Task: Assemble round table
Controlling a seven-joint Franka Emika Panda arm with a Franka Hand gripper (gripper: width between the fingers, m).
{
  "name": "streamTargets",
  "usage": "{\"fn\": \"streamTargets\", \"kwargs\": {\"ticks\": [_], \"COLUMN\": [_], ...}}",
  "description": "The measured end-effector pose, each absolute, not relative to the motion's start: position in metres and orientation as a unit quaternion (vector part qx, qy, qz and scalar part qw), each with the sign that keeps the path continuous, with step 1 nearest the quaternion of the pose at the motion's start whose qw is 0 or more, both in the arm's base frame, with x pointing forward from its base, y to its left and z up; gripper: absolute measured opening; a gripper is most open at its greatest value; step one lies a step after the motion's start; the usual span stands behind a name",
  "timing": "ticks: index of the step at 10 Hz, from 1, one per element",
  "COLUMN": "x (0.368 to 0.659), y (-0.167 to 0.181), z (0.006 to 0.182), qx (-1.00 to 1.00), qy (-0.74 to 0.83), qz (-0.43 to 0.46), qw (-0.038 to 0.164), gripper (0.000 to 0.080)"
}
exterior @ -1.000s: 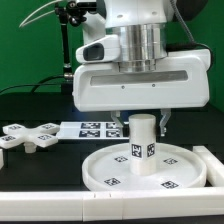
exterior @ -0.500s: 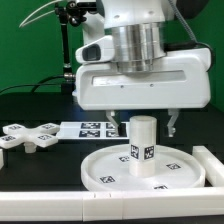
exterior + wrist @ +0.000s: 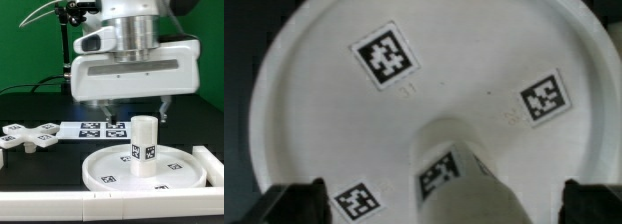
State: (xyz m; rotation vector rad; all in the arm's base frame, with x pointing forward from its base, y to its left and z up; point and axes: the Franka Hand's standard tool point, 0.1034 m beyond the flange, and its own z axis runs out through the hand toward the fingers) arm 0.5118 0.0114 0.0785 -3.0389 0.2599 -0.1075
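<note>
The large rimmed round disc [image 3: 100, 172] lies flat on the table. The short thick post [image 3: 145, 141] stands upright at its centre, with black tags on its side. My gripper [image 3: 133, 108] is open and empty, just above the post top, its fingers apart on either side and clear of the post. In the wrist view the disc [image 3: 331, 110] fills the picture. The post [image 3: 491, 185] rises between the two dark fingertips [image 3: 295, 205], untouched. The cross-shaped foot [image 3: 28, 136] lies on the table at the exterior view's left.
The marker board [image 3: 98, 127] lies behind the disc. A white border rail [image 3: 212, 168] runs along the exterior view's right and another [image 3: 50, 207] along the front. A black stand [image 3: 67, 45] rises at the back.
My gripper has risen off the post and drifted a little toward the exterior view's left. The post stays standing on the disc.
</note>
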Motion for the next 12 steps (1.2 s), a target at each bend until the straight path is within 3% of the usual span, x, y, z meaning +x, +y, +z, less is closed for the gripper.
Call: {"fn": "streamTargets", "kwargs": {"ticks": [7, 10, 11, 12], "x": [0.505, 0.478, 0.483, 0.478], "y": [0.003, -0.059, -0.082, -0.099], "z": [0.077, 0.081, 0.089, 0.085], "qx": [-0.997, -0.998, -0.999, -0.998], "qy": [0.056, 0.027, 0.017, 0.010], "qz": [-0.033, -0.026, -0.030, -0.044], "qw": [0.043, 0.041, 0.041, 0.032], "gripper": [0.0649, 0.0649, 0.0649, 0.0649]}}
